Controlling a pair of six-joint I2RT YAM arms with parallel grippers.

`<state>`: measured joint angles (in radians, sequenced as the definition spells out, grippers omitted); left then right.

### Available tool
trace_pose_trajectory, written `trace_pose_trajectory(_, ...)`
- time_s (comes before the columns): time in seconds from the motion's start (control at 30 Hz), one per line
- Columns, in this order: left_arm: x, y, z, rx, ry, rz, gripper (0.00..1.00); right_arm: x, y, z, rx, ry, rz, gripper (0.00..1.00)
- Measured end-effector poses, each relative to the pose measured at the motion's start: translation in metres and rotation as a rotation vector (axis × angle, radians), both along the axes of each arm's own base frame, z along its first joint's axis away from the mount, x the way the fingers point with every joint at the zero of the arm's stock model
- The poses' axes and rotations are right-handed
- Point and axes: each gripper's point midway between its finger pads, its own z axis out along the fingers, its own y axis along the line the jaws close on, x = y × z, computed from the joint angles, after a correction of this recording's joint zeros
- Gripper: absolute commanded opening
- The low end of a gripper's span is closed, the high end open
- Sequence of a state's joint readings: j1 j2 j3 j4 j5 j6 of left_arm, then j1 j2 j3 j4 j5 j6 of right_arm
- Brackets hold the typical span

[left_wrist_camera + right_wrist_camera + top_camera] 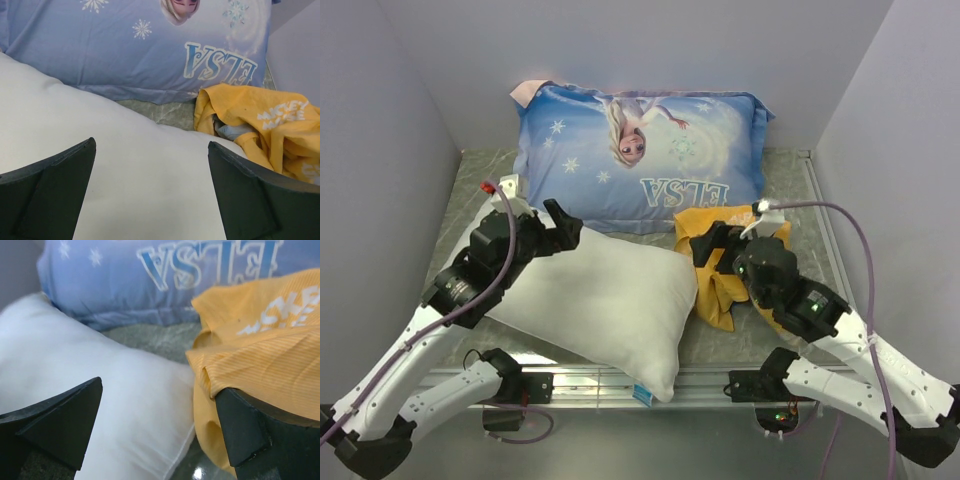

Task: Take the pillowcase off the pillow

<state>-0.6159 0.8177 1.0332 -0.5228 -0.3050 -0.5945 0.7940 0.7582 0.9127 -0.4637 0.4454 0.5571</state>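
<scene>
Pillowcase (717,300) lies crumpled on the tabletop (720,345), centre-right of my top view, off the pillow (600,300) and beneath my right fingers (260,440), which are spread apart. My left fingers (55,190) gape too, above the pillow. The Elsa pillow (640,150) sits upper centre.

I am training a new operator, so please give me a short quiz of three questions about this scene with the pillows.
1. True or false: the pillowcase covers the white pillow.
2. What lies behind the white pillow? A) blue Elsa pillow B) red box C) green towel
3. Fill in: the left gripper and the right gripper are both ____.
Key: 1 false, it lies crumpled beside the white pillow; 2 A; 3 open.
</scene>
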Motion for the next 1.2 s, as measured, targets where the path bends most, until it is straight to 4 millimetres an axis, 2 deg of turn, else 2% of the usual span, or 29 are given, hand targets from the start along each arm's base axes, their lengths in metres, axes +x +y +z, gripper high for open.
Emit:
trace_pose_trajectory(0.1, -0.005, -0.001, -0.006, 0.004, 0.002, -0.022, 0.99, -0.007, 0.001, -0.032, -0.043, 0.027, 0.013, 1.0)
trace_pose_trajectory(0.2, -0.008, -0.002, -0.015, 0.01, 0.014, -0.041, 0.99, -0.011, -0.006, -0.051, -0.065, 0.041, 0.002, 1.0)
trace_pose_trajectory(0.47, -0.011, -0.004, -0.029, 0.018, 0.027, -0.061, 0.99, -0.014, -0.016, -0.039, -0.026, -0.008, -0.024, 1.0)
trace_pose_trajectory(1.2, -0.013, -0.007, -0.023, 0.007, 0.0, -0.089, 1.0, -0.014, -0.022, -0.035, -0.02, -0.024, -0.049, 1.0)
